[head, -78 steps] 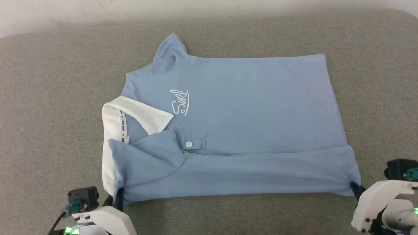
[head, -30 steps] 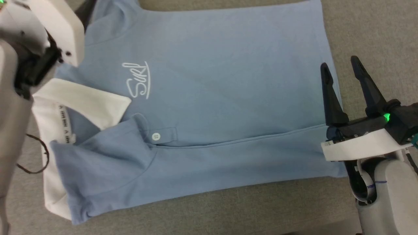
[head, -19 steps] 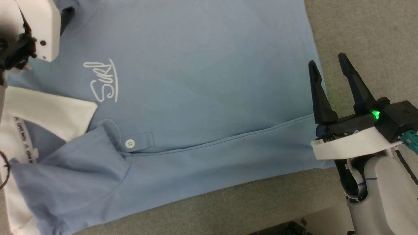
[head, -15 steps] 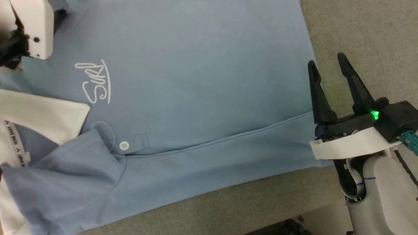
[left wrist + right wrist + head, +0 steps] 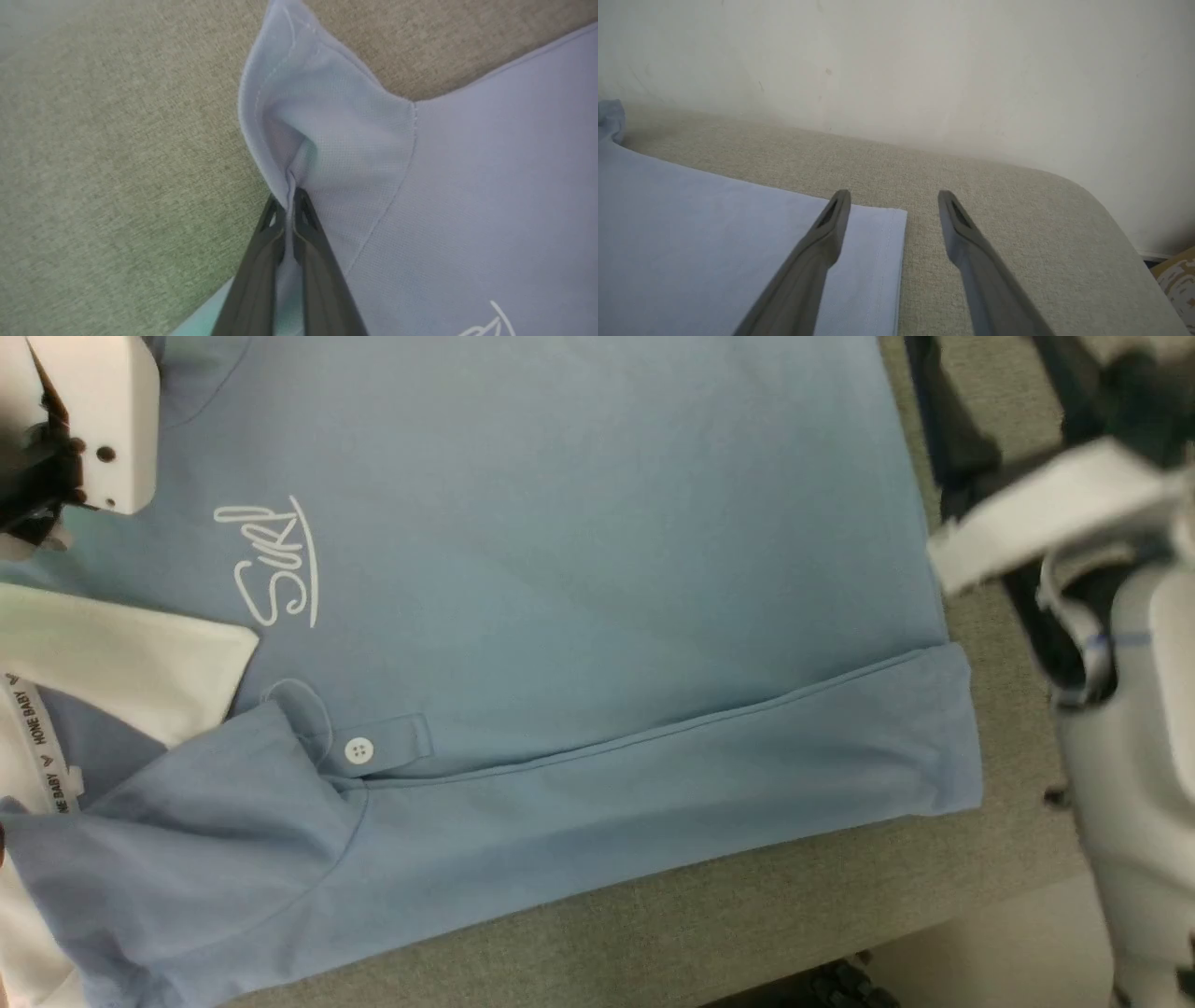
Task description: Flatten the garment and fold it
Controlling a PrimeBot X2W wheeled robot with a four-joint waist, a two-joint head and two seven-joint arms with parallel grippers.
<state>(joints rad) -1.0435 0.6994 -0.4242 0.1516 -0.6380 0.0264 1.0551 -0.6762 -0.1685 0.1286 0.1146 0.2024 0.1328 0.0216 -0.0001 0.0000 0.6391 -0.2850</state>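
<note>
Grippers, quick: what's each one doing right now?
Left gripper: shut on the garment, pinching its sleeve.
Right gripper: open, holding nothing, above the garment's edge.

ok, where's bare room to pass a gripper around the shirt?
Bare grey cushion runs along the garment's near folded edge, past its hem by the open right gripper, and outside the sleeve. Crowded: that sleeve, pinched in the shut left gripper.

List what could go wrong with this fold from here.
1. The left gripper is shut on just a thin pinch of the sleeve. A pull may slip it free.
2. The right gripper is open astride the hem corner, holding nothing. If the left pulls alone, the garment could drag askew and spoil the folded near strip.
</note>
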